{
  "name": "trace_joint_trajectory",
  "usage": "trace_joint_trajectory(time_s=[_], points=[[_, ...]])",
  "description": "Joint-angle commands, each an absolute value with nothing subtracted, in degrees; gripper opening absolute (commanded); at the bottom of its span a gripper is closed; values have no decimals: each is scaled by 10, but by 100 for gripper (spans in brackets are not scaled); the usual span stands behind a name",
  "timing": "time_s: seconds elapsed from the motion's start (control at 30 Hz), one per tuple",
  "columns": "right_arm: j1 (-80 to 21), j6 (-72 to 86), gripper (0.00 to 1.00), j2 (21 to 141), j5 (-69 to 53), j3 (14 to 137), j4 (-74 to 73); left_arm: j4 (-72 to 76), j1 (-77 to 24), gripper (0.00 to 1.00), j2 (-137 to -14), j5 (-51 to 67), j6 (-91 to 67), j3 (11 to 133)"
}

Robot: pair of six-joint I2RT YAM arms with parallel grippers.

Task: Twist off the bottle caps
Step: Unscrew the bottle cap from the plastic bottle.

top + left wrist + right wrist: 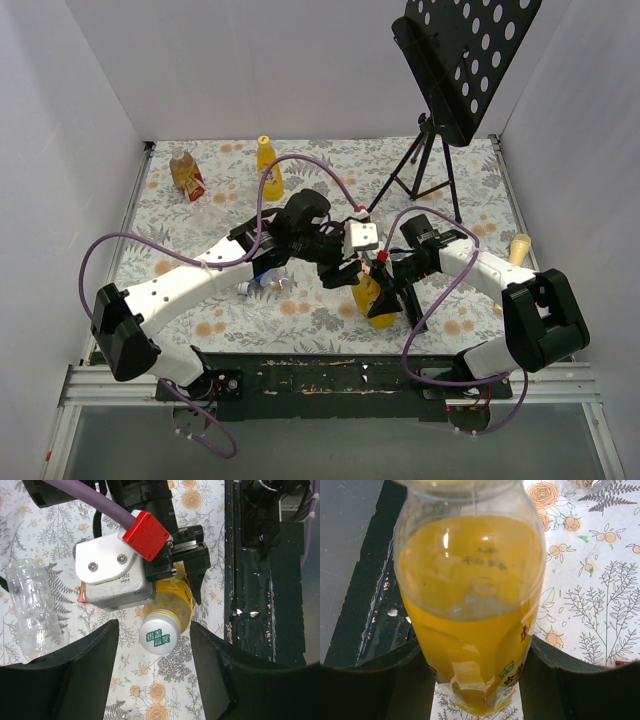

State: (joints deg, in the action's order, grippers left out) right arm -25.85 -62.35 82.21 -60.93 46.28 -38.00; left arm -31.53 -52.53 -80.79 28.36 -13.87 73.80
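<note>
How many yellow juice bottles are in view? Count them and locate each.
2. One yellow bottle stands toward the far edge; the other bottle is clamped in the right gripper near the front. Arms may hide more.

Glossy plastic bottle [470, 605], smooth white cap [159, 638]

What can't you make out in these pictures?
Right wrist view: the yellow bottle's neck and white cap, cut off by the top edge.
Left wrist view: most of that bottle's body, hidden behind the right gripper's camera mount.
Top view: the clear bottles, partly hidden under the left arm.
</note>
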Motion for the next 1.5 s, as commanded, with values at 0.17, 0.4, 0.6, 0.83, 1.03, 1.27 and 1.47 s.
trace_joint_trajectory(time_s=[0.17, 0.4, 0.6, 0.83, 1.03, 1.27, 1.47], points=[[-258, -630, 6, 806, -636, 468, -391, -372, -522, 49, -834, 325, -115, 784], [-258, -629, 6, 807, -635, 469, -391, -362, -517, 5, -835, 341, -150, 792], [-258, -629, 6, 808, -628, 468, -389, -320, -517, 0, -813, 290, -331, 786], [-260, -623, 6, 814, -629, 468, -386, -431, -530, 0, -837, 125, -798, 852], [-263, -622, 6, 811, -623, 468, -383, -475, -560, 0, -860, 68, -822, 883], [-263, -620, 6, 813, -621, 468, -382, -462, -561, 17, -854, 32, -813, 900], [-263, -620, 6, 811, -621, 468, -382, -442, -560, 49, -820, 53, -776, 880]])
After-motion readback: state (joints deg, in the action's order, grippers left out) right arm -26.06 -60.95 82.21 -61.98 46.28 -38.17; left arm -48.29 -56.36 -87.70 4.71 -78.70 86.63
